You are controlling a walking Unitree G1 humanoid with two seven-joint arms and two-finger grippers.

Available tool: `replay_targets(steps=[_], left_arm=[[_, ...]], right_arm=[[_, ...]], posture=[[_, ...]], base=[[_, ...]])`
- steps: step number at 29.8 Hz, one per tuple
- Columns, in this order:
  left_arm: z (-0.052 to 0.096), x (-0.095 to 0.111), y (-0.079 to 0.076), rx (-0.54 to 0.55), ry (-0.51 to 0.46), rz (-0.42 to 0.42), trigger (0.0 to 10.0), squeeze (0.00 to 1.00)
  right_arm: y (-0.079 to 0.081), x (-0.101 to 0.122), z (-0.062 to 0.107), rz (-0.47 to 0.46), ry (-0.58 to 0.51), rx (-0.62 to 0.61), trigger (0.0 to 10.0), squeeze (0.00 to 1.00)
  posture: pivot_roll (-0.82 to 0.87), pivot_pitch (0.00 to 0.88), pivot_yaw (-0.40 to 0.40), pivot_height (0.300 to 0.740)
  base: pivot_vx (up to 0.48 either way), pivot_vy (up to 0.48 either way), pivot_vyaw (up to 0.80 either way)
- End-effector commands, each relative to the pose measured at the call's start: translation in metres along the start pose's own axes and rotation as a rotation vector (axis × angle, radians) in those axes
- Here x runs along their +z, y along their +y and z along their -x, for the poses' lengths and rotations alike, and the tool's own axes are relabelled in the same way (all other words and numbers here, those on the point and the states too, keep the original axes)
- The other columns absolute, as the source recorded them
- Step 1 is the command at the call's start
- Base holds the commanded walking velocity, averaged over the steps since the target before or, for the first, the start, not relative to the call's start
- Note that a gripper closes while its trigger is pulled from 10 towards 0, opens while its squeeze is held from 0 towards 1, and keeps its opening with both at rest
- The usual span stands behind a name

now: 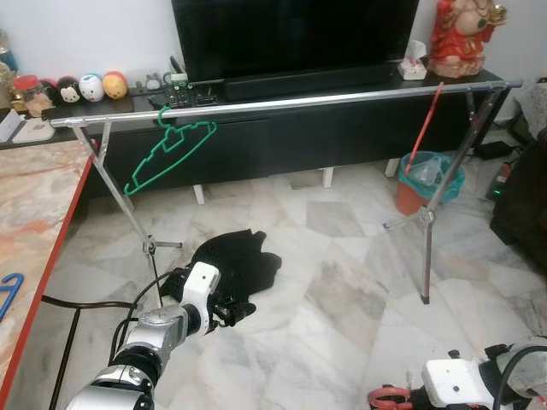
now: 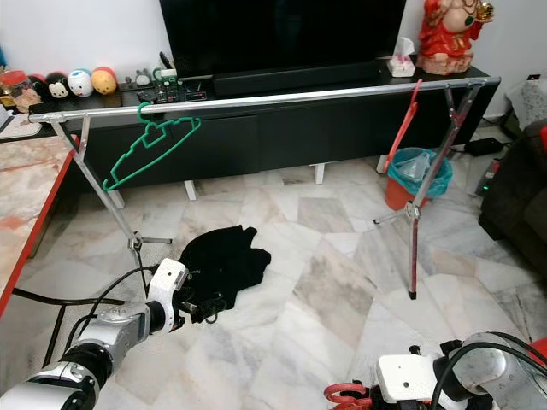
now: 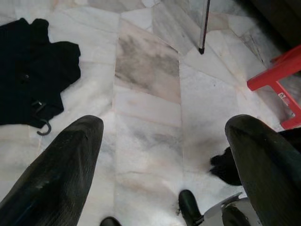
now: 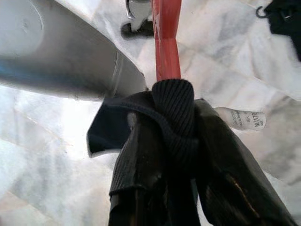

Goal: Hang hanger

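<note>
A silver clothes rail [image 1: 291, 101] stands before the TV console. A green hanger [image 1: 171, 145] hangs near its left end and a red hanger [image 1: 425, 128] near its right end. My right gripper [image 4: 171, 117] is low at the bottom right, shut on another red hanger [image 4: 164, 37] where the collar of a black garment [image 4: 174, 101] wraps it. Its red hook [image 1: 389, 397] pokes out beside my right wrist. My left gripper [image 3: 164, 127] hovers open above the floor, close to a black garment [image 1: 226, 256] that lies there with a dark hanger hook [image 3: 44, 129] at its edge.
A marble table with a red edge [image 1: 51, 248] runs along the left, with a blue hanger [image 1: 8, 290] on it. An orange-red bin with a teal liner [image 1: 427, 184] stands behind the rail's right leg. A dark sofa [image 1: 526, 205] is at the right, and a red stool [image 3: 277, 80] nearby.
</note>
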State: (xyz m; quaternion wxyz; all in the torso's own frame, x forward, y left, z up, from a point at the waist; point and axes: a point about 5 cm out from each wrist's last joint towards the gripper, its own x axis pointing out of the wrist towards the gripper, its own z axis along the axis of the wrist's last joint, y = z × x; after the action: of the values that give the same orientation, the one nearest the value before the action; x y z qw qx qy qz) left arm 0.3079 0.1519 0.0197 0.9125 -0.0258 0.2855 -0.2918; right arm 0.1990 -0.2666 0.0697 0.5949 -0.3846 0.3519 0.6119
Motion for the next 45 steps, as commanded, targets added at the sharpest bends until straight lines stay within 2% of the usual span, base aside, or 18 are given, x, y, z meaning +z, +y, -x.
replay_targets(steps=[1,2,6,7,8,10,11,12,15,17,19,22,25,28,32,34,39,45], left_arm=[[-0.001,-0.004,-0.001,0.002,0.029,-0.026,10.0,0.0],[-0.001,-0.006,-0.002,0.002,0.037,-0.038,10.0,0.0],[-0.003,-0.007,-0.004,0.01,0.045,-0.052,10.0,0.0],[-0.004,-0.006,-0.004,0.016,0.042,-0.05,10.0,0.0],[-0.004,-0.006,-0.005,0.016,0.042,-0.05,10.0,0.0],[-0.004,-0.006,-0.006,0.004,0.044,-0.057,10.0,0.0],[-0.004,-0.007,-0.007,-0.005,0.05,-0.069,10.0,0.0],[-0.004,-0.007,-0.007,-0.007,0.052,-0.072,10.0,0.0],[-0.004,-0.007,-0.008,-0.033,0.047,-0.072,10.0,0.0],[-0.004,-0.008,-0.009,-0.039,0.067,-0.106,10.0,0.0],[-0.004,-0.009,-0.009,-0.041,0.078,-0.123,10.0,0.0],[-0.004,-0.012,-0.01,-0.054,0.094,-0.146,10.0,0.0],[-0.005,-0.013,-0.013,-0.079,0.097,-0.148,10.0,0.0],[-0.005,-0.015,-0.019,-0.155,0.104,-0.148,10.0,0.0],[-0.004,-0.019,-0.022,-0.217,0.124,-0.143,10.0,0.0],[-0.003,-0.024,-0.025,-0.254,0.146,-0.141,10.0,0.0],[-0.002,-0.028,-0.027,-0.285,0.154,-0.116,10.0,0.0],[0.001,-0.035,-0.02,-0.213,0.172,-0.093,10.0,0.0]], right_arm=[[-0.004,-0.008,0.007,0.06,0.104,0.003,10.0,0.0],[-0.005,-0.012,0.008,0.08,0.143,0.008,10.0,0.0],[-0.017,-0.011,0.011,0.095,0.161,-0.064,10.0,0.0],[-0.023,-0.004,0.01,0.071,0.093,-0.113,10.0,0.0],[-0.024,-0.002,0.01,0.063,0.07,-0.115,10.0,0.0],[-0.019,-0.004,0.01,0.08,0.097,-0.058,10.0,0.0],[-0.016,-0.01,0.01,0.106,0.163,-0.019,10.0,0.0],[-0.017,-0.011,0.011,0.113,0.183,-0.018,10.0,0.0],[-0.032,-0.018,0.013,0.154,0.259,-0.118,10.0,0.0],[-0.031,-0.02,0.015,0.187,0.303,-0.083,10.0,0.0],[-0.032,-0.019,0.016,0.198,0.296,-0.084,10.0,0.0],[-0.039,-0.008,0.017,0.232,0.229,-0.127,10.0,0.0],[-0.038,-0.001,0.015,0.206,0.142,-0.13,10.0,0.0],[-0.038,0.011,0.019,0.191,0.022,-0.124,10.0,0.0],[-0.041,0.021,0.022,0.185,-0.058,-0.145,10.0,0.0],[-0.045,0.034,0.029,0.181,-0.154,-0.159,10.0,0.0],[-0.045,0.04,0.034,0.184,-0.2,-0.141,10.0,0.0],[-0.049,0.053,0.045,0.183,-0.296,-0.173,10.0,0.0]], posture=[[-0.09,0.0,0.027,0.74],[-0.09,0.0,0.025,0.74],[-0.09,0.0,0.022,0.74],[-0.09,0.0,0.023,0.74],[-0.09,0.0,0.023,0.74],[-0.09,0.0,0.022,0.74],[-0.09,0.0,0.022,0.74],[-0.09,0.0,0.022,0.74],[-0.09,0.0,0.022,0.74],[-0.09,0.0,0.022,0.74],[-0.09,0.0,0.022,0.74],[-0.09,0.0,0.021,0.74],[-0.09,0.0,0.02,0.74],[-0.1,0.0,0.019,0.74],[-0.1,0.0,0.017,0.74],[-0.1,0.0,0.014,0.74],[-0.1,0.0,0.009,0.74],[-0.1,0.0,0.009,0.74]], base=[[0.0,0.0,0.0],[0.0,0.0,0.0],[0.0,0.0,0.0],[0.0,0.0,0.0],[0.0,0.0,0.0],[0.0,0.0,0.0],[0.0,0.0,0.0],[0.0,0.0,0.0],[0.0,0.0,0.0],[0.0,0.0,0.0],[0.0,0.0,0.0],[0.0,0.0,0.0],[0.0,0.0,0.0],[0.0,0.0,0.0],[0.0,0.0,0.0],[0.0,0.0,0.0],[0.0,0.0,0.0],[0.0,0.0,0.0]])
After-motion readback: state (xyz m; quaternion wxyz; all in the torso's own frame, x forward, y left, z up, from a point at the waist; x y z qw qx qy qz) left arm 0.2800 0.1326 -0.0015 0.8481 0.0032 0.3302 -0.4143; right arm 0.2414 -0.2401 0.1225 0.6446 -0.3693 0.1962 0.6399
